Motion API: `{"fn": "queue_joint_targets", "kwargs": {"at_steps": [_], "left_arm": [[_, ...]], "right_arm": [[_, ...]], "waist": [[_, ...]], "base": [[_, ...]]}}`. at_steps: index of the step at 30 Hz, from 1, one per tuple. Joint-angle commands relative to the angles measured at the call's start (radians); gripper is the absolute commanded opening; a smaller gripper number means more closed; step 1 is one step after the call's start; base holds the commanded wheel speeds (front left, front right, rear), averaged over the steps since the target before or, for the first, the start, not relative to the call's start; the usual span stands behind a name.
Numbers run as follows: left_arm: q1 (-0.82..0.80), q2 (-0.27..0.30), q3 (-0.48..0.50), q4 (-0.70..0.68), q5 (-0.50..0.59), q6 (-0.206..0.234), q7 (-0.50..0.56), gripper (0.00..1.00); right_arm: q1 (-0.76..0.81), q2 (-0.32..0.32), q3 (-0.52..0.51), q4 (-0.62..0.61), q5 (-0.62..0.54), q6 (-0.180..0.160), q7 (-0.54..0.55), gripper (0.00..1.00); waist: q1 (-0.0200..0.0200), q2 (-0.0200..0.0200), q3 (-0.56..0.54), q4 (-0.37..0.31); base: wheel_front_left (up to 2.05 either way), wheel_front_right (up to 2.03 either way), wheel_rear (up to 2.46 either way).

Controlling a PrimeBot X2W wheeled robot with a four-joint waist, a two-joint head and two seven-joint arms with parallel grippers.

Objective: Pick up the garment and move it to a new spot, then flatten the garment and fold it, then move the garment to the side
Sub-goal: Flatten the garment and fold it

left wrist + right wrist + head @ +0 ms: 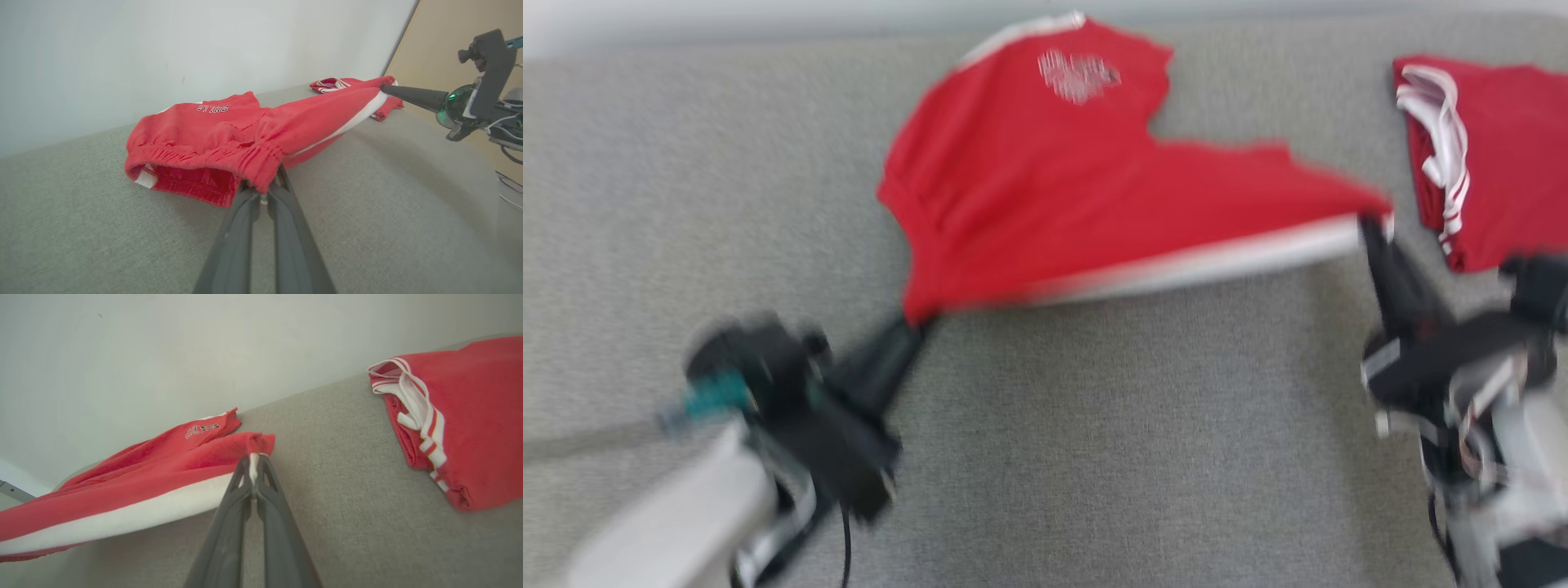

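Observation:
The garment [1062, 188] is a pair of red shorts with a white side stripe and a pale logo, spread across the grey cloth surface [1094, 441]. My left gripper [920, 320] is shut on its elastic waistband corner [261, 167] at the lower left. My right gripper [1368, 224] is shut on the leg hem at the white stripe [254, 455], holding that end a little above the surface. The stripe edge runs taut between both grippers. In the left wrist view the right gripper [386, 87] pinches the far end of the garment [229, 139]. The head view is blurred.
A second red garment [1486, 147] with white trim lies folded at the right, close to my right gripper, also in the right wrist view [461, 420]. A pale wall [184, 53] runs behind the surface. A tan panel [441, 49] stands beyond the right end.

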Motion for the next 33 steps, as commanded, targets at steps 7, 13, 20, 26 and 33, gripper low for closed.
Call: {"fn": "queue_joint_targets", "kwargs": {"at_steps": [7,13,20,26,33], "left_arm": [[0.317,-0.025,0.035,-0.012,0.153,0.022,-0.003,0.00],[0.440,-0.007,0.049,0.010,0.206,0.010,-0.003,0.00],[0.563,0.054,0.083,0.017,0.240,0.010,-0.003,0.00],[0.628,0.072,0.106,0.005,0.254,0.017,-0.003,0.00],[0.635,-0.001,0.113,0.007,0.305,0.008,-0.003,0.00]], "right_arm": [[0.371,0.081,-0.145,-0.203,-0.071,-0.003,0.096,0.00],[0.556,0.168,-0.211,-0.294,-0.098,-0.003,0.140,0.00],[0.799,0.282,-0.218,-0.390,-0.133,-0.003,0.209,0.00],[0.881,0.317,-0.210,-0.420,-0.129,-0.003,0.221,0.00],[0.795,0.320,-0.236,-0.420,-0.140,-0.003,0.229,0.00]], "waist": [[0.0005,0.0002,-0.127,0.014],[0.0005,0.0002,-0.171,0.016],[0.0005,0.0002,-0.234,0.027],[0.0005,0.0002,-0.244,0.034],[0.0005,0.0002,-0.236,0.057]], "base": [[0.00,0.00,0.00],[0.00,0.00,0.00],[0.00,0.00,0.00],[0.00,0.00,0.00],[0.00,0.00,0.00]]}}
